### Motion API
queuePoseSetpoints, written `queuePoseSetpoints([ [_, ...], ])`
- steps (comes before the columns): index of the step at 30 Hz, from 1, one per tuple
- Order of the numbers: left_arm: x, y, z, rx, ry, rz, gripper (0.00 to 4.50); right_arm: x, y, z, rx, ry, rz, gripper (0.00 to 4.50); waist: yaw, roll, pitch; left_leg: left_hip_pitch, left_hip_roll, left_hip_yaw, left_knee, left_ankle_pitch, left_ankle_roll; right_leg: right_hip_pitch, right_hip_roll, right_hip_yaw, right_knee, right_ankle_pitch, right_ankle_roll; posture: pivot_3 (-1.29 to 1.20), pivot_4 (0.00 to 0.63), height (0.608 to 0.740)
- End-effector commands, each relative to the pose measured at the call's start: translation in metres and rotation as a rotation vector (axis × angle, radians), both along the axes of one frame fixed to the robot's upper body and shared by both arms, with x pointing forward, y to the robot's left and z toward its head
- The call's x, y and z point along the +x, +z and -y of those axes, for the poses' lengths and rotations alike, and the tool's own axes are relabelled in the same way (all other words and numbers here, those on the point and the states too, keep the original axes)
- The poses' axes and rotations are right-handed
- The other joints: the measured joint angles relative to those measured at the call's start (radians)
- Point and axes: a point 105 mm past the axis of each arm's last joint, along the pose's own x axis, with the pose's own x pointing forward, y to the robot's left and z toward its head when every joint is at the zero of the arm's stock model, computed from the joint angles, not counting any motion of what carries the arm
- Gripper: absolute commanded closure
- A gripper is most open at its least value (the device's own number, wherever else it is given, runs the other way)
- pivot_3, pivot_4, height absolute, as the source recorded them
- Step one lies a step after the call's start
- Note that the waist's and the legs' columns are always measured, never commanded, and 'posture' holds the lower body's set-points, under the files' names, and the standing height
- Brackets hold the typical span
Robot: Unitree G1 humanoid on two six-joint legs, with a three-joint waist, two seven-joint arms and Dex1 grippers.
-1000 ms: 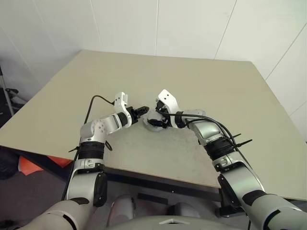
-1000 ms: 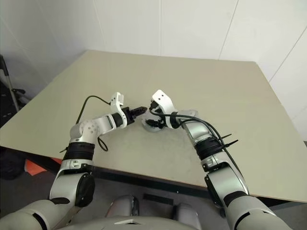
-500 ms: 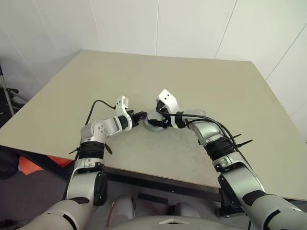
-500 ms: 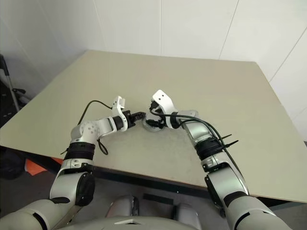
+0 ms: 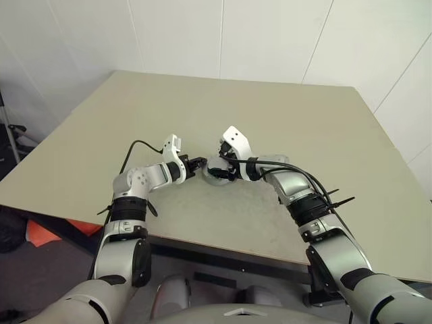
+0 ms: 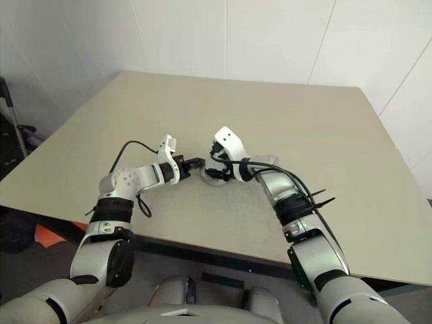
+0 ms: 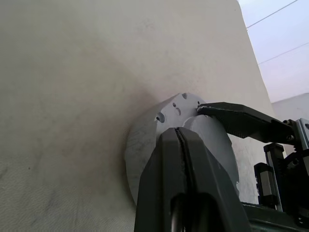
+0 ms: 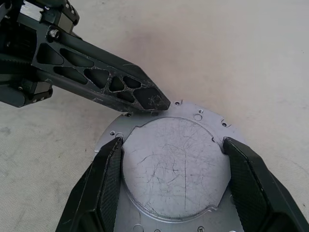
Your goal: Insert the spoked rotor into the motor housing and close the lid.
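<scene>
Right gripper (image 8: 174,159): jaws spread wide, one finger on each side of the round grey motor housing (image 8: 170,166), clasping its raised scratched top. Left gripper (image 7: 182,140): jaws pressed fully together, holding nothing, tip resting at the housing's flat flange just beside the right fingers. The housing sits on the beige table (image 5: 270,121), well back from its front edge.

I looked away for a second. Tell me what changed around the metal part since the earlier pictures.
The left gripper closed its fingers and dipped toward the round grey metal part; its shut tips now meet the part's flange edge, holding nothing. The right gripper stayed put, its fingers still clamped on either side of the part's raised disc. The part has not shifted on the table.
</scene>
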Motion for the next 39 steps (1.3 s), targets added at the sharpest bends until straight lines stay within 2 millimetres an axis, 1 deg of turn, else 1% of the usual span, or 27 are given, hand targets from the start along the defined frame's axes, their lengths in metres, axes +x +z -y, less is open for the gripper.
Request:
queuePoseSetpoints([
  [1, -0.003, -0.004, 0.001, 0.018, -0.018, -0.031, 4.49, -0.005, -0.032, 0.021, -0.077, -0.073, -0.115, 0.99, 0.000, 0.000, 0.000, 0.001, 0.000, 0.000, -0.002, 0.000, 0.000, 0.001, 0.000, 0.000, -0.003, 0.000, 0.000, 0.00, 0.000, 0.740],
  [2, -0.004, -0.004, 0.001, 0.017, -0.020, -0.031, 4.50, -0.006, -0.032, 0.021, -0.077, -0.068, -0.114, 0.59, 0.000, 0.000, 0.000, 0.001, 0.000, 0.000, -0.004, 0.000, 0.000, 0.002, 0.000, -0.001, -0.005, 0.000, 0.000, 0.00, 0.000, 0.740],
  [4, -0.004, -0.003, 0.002, 0.015, -0.024, -0.033, 4.50, -0.007, -0.031, 0.020, -0.087, -0.055, -0.105, 0.03, 0.000, 0.000, 0.000, 0.000, 0.000, 0.000, -0.005, 0.000, 0.000, 0.002, 0.000, -0.001, -0.008, 0.000, 0.000, 0.00, 0.000, 0.740],
  [9, -0.005, -0.003, 0.003, 0.014, -0.034, -0.036, 4.50, -0.007, -0.029, 0.019, -0.094, -0.042, -0.081, 0.03, 0.000, -0.002, -0.004, 0.000, -0.001, 0.000, -0.007, 0.000, 0.000, 0.003, 0.000, -0.001, -0.008, 0.000, 0.000, 0.00, 0.000, 0.740],
  [12, -0.005, -0.002, 0.004, 0.013, -0.038, -0.034, 4.50, -0.008, -0.026, 0.018, -0.094, -0.026, -0.069, 0.03, 0.000, -0.002, -0.005, 0.002, -0.001, 0.000, -0.010, 0.000, 0.000, 0.003, 0.000, -0.002, -0.008, 0.003, -0.006, 0.00, 0.000, 0.740],
  [17, -0.006, -0.001, 0.005, 0.009, -0.046, -0.037, 4.50, -0.009, -0.019, 0.019, -0.095, -0.007, -0.045, 0.03, 0.001, -0.002, -0.005, 0.001, -0.001, 0.000, -0.011, 0.000, 0.000, 0.002, 0.000, -0.002, -0.010, 0.003, -0.006, 0.00, 0.000, 0.740],
  [25, -0.010, 0.001, 0.012, -0.016, -0.093, -0.046, 4.50, -0.010, -0.014, 0.019, -0.094, 0.004, -0.034, 0.03, 0.004, -0.003, -0.005, -0.002, -0.002, 0.000, -0.011, -0.001, 0.001, 0.000, 0.000, -0.002, -0.010, 0.004, -0.007, 0.00, 0.000, 0.740],
  [39, -0.010, 0.000, 0.009, -0.007, -0.088, -0.052, 4.50, -0.020, 0.004, 0.026, -0.098, 0.052, 0.003, 0.03, 0.011, -0.003, -0.005, -0.005, -0.002, 0.000, -0.011, 0.000, 0.001, -0.001, 0.000, -0.002, -0.011, 0.003, -0.006, 0.00, 0.000, 0.740],
])
